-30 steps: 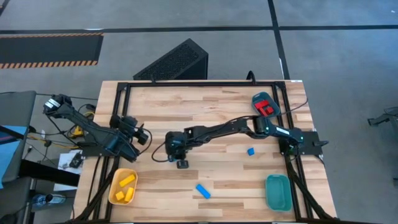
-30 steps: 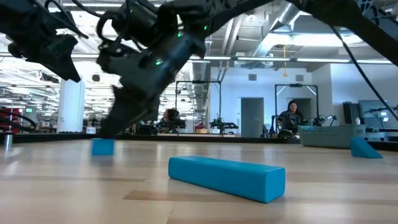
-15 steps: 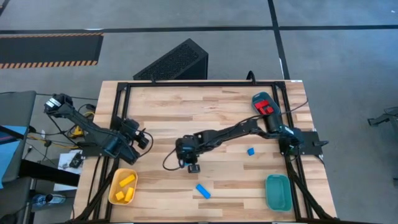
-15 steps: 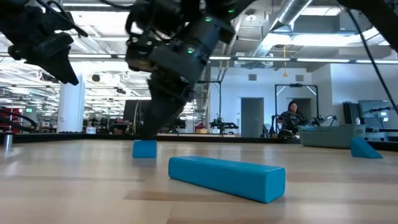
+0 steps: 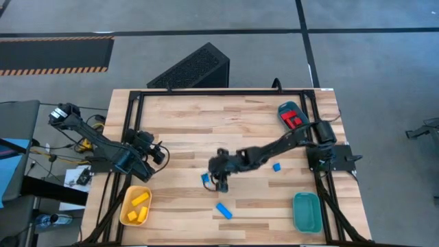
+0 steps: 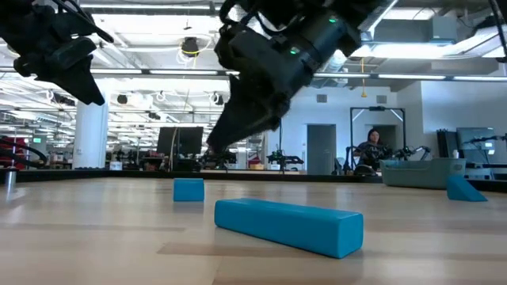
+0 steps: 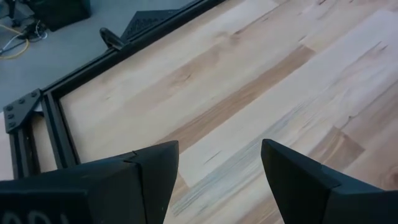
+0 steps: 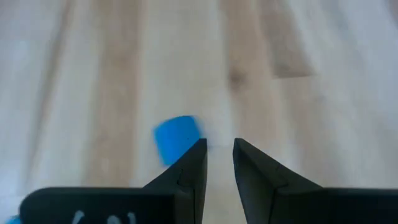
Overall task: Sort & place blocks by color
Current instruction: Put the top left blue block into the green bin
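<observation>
The wooden table [image 5: 206,123] carries everything, with both dark arms reaching over it. The right arm stretches from the table's right edge toward the middle, and the right gripper [image 5: 221,182] hangs low over the wood there; in its wrist view the fingers [image 8: 189,171] stand close together with only a narrow gap and nothing between them. A small blue cube [image 5: 206,180] lies on the table just beside that gripper, free of it; the low view shows it [image 6: 188,189] resting flat on the wood. The left arm waits at the table's left edge, its left gripper [image 5: 155,152] well apart from the blocks, fingers [image 7: 152,177] about half open over bare wood and holding nothing.

A yellow oval tray [image 5: 125,213] at the near left corner holds three yellow blocks [image 5: 138,200]. A teal tray [image 5: 306,211] sits at the near right corner, and another tray at the far right holds red blocks [image 5: 293,119].

A blue bar [image 5: 223,210] lies near the front edge, between the two near trays. A second small blue cube [image 5: 276,167] rests right of centre, beside the right arm
</observation>
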`<state>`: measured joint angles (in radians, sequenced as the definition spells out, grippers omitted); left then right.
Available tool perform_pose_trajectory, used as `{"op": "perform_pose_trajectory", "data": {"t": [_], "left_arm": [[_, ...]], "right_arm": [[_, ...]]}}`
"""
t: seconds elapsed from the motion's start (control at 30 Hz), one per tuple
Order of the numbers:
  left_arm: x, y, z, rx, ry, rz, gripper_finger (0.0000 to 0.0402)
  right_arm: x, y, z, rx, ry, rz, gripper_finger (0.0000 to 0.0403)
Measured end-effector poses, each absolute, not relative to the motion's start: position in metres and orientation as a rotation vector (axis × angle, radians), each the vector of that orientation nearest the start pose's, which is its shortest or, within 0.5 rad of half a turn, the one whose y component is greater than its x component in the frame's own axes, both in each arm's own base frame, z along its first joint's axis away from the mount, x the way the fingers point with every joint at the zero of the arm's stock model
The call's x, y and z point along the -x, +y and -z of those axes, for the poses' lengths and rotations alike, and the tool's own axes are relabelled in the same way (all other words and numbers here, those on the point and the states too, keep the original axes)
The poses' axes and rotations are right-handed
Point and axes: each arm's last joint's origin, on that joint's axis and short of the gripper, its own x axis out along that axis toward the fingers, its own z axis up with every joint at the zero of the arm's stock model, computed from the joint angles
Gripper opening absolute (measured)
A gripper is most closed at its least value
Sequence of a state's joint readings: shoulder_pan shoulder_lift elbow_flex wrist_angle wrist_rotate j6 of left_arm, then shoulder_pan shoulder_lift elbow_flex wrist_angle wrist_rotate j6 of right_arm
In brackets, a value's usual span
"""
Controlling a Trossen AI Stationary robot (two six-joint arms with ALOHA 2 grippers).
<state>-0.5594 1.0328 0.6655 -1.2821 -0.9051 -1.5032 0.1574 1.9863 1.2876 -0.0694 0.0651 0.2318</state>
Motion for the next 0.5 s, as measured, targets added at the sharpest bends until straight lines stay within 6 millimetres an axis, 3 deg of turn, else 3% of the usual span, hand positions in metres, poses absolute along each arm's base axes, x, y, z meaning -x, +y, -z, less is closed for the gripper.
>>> {"op": "perform_pose_trajectory", "data": {"t": [0.27,0.5], "left_arm": [[-0.123,-0.049,-0.213,0.217,0.646,-0.970,0.0219],[-0.123,-0.050,-0.213,0.219,0.641,-0.969,0.0219]], "right_arm": [[-0.420,0.106,-0.137,-0.143,0.699,-0.130,0.0103],[-0.428,0.113,-0.110,-0.165,0.653,-0.139,0.0102]]}}
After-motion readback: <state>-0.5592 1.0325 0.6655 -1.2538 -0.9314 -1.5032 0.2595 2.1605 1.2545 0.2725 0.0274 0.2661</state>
